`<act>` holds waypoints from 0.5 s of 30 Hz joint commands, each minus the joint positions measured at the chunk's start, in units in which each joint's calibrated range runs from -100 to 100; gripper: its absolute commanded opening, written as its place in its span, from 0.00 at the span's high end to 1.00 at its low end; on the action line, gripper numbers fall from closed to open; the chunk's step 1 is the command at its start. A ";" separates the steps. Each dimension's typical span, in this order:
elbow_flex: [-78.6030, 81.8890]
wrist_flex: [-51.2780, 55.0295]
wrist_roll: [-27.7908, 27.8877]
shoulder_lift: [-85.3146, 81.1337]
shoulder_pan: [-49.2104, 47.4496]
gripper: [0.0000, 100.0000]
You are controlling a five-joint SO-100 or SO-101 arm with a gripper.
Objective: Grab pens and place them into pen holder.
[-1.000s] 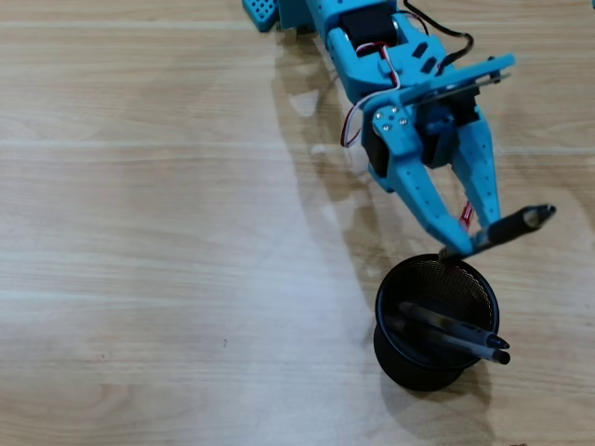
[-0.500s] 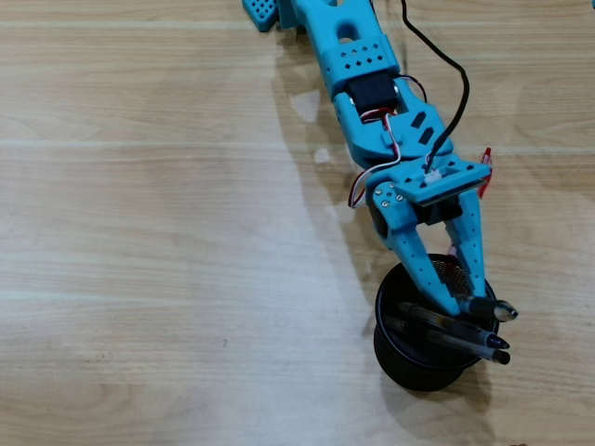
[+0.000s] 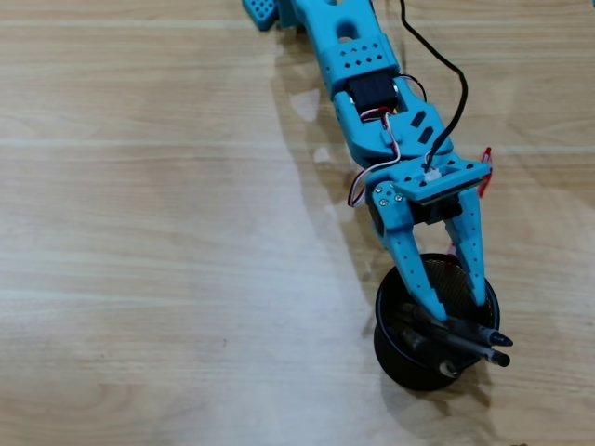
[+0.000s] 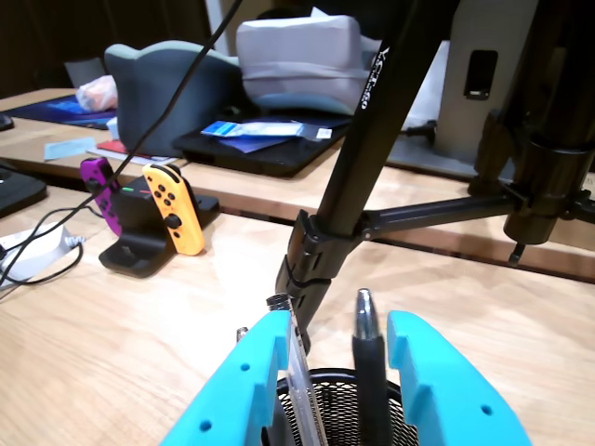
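- Black mesh pen holder [image 3: 395, 358] sits on the wooden table [image 3: 139, 232], our landmark.
- Our gripper [image 3: 460, 316] hangs over its rim, jaws parted, gripping nothing we can confirm.
- 1 dark pen [image 4: 365, 372] stands between the fingers; 2 pens [image 3: 474, 347] lean across the holder's mouth.
- Risk, we judge: lifting away could snag that pen or tip the holder.

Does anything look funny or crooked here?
Mostly fine. The pens don't stand straight in the pen holder: they lean, tips poking out past the rim on the right in the overhead view. The end effector is right above the cup, jaws apart. Nothing spilled or broken.
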 commanded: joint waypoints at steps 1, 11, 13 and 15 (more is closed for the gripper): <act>0.34 -0.27 0.16 -7.35 -0.41 0.88; 10.34 39.77 0.22 -29.36 -0.50 0.98; 10.43 48.72 0.22 -32.88 -0.41 0.98; 10.43 57.07 0.22 -36.24 -0.41 0.98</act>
